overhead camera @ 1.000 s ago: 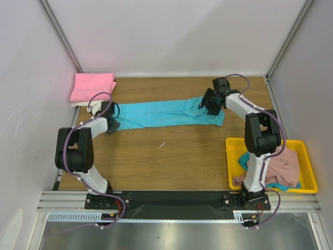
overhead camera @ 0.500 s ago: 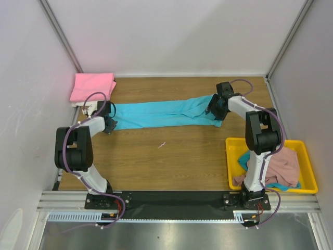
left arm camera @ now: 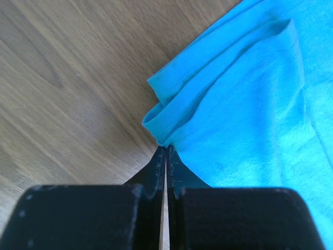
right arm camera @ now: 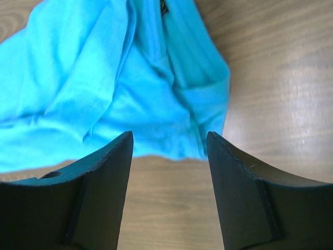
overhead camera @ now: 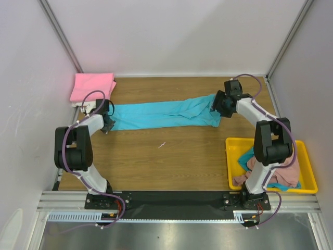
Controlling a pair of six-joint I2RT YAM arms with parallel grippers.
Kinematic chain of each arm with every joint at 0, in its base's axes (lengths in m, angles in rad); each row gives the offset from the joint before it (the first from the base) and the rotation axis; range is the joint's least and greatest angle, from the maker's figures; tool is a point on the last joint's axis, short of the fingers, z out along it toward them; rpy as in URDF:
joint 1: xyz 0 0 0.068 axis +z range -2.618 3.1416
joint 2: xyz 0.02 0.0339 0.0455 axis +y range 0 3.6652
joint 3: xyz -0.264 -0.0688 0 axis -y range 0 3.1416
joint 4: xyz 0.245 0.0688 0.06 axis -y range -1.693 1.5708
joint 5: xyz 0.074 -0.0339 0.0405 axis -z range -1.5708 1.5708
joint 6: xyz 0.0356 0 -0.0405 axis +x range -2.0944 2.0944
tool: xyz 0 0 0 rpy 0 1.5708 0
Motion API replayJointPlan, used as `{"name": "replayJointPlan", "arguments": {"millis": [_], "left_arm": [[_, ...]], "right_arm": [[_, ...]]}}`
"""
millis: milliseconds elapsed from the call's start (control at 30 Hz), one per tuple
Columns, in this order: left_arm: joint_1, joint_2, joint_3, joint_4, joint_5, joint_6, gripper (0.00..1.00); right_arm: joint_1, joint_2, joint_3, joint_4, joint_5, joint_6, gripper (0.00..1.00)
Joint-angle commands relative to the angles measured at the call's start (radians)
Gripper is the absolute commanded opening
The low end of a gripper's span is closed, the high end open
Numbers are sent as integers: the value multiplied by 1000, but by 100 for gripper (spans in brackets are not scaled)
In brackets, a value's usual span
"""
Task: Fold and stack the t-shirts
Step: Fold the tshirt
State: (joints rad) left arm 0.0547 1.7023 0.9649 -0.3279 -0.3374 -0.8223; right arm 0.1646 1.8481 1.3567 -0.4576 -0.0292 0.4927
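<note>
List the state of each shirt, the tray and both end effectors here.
Turquoise t-shirt: laid out in a long strip.
Bright pink t-shirt: folded, far left corner.
Dusty pink t-shirt: crumpled in the tray.
Teal t-shirt: crumpled beneath it.
Yellow tray: holding both.
Left end effector: shut on the turquoise hem.
Right end effector: open, over the other end.

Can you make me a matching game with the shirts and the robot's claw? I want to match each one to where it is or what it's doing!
Things:
1. turquoise t-shirt
2. bright pink t-shirt
3. dusty pink t-shirt
4. right claw

Matches:
A. lying in the yellow tray
B. open
C. folded in the far left corner
D. stretched long across the table

Pairs: 1-D, 2-C, 3-A, 4-B
</note>
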Motion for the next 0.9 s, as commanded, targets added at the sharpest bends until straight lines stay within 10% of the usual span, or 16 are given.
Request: {"name": "replayJointPlan", "arguments": {"millis": [0,867], "left_arm": [[13,16,43,-19,-31,41,0],[57,20,58,-13,-26,97,0]], "right_arm": [[12,-85,-82,28,-38,-42,64],[96,-46,-142,13,72,-289,45]]}}
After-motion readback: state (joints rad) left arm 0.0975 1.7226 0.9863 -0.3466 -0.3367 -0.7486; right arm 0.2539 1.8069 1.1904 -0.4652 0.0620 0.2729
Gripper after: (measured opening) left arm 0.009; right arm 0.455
